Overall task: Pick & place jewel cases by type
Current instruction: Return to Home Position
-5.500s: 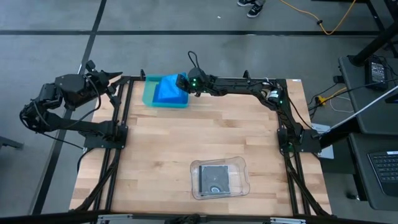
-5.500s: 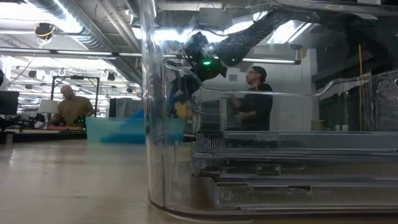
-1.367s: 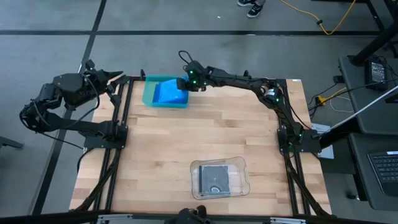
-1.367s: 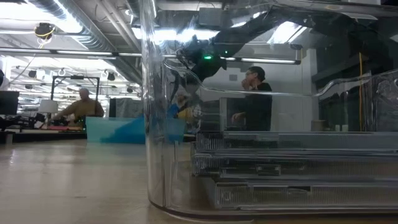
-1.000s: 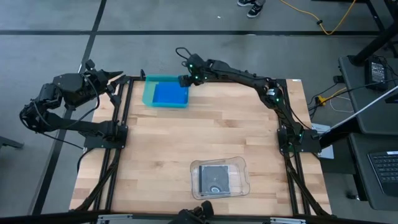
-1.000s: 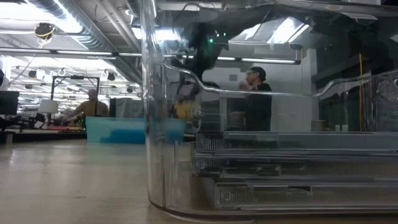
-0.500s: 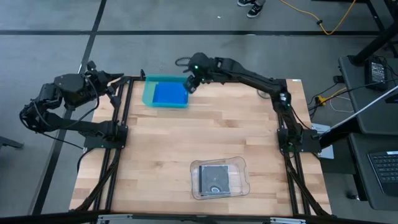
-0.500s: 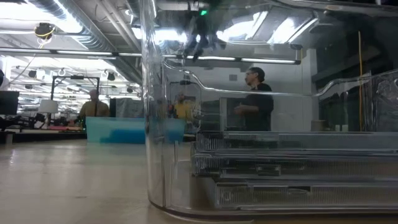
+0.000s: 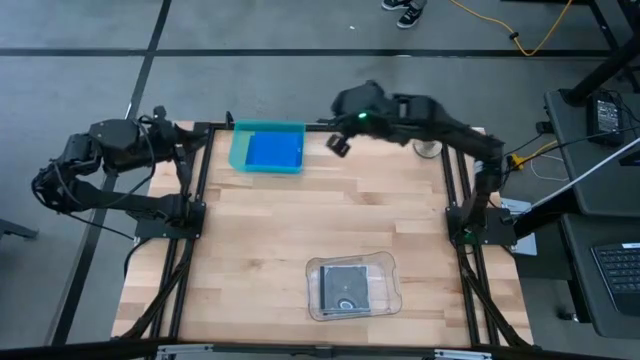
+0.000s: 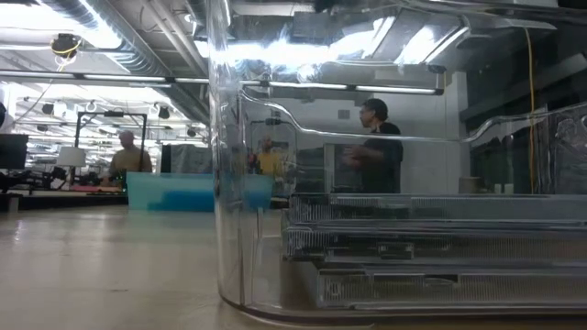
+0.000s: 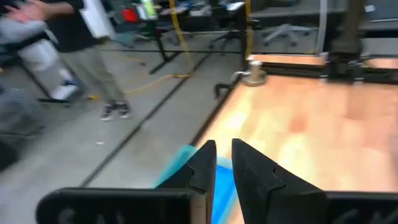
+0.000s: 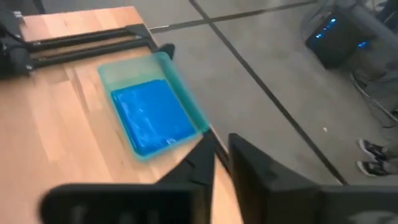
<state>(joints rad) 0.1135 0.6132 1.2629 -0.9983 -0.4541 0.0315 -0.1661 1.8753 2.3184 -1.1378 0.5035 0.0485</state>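
The bright blue jewel cases (image 9: 272, 151) lie flat in the teal tray (image 9: 238, 150) at the table's far edge, also shown in the right wrist view (image 12: 152, 115). A dark grey case showing a disc (image 9: 346, 288) lies in the clear tray (image 9: 385, 262) near the near edge. In the low view a stack of cases (image 10: 413, 238) shows through that tray's wall. My right gripper (image 9: 340, 145) hangs in the air just right of the teal tray, shut and holding nothing (image 12: 222, 158). My left gripper (image 9: 172, 127) waits above the table's far left corner, shut (image 11: 224, 163).
Bare wooden tabletop (image 9: 330, 215) spreads between the two trays. Dark frame rails run along the table's left (image 9: 190, 230) and right (image 9: 460, 250) sides. People stand in the room beyond the table (image 10: 371, 151). Cables lie on the floor past the far edge.
My right gripper has risen from the teal tray's right far corner and swung toward the table's right, leaving the low view. The top blue case, tilted up in the tray a moment before, now lies flat in it.
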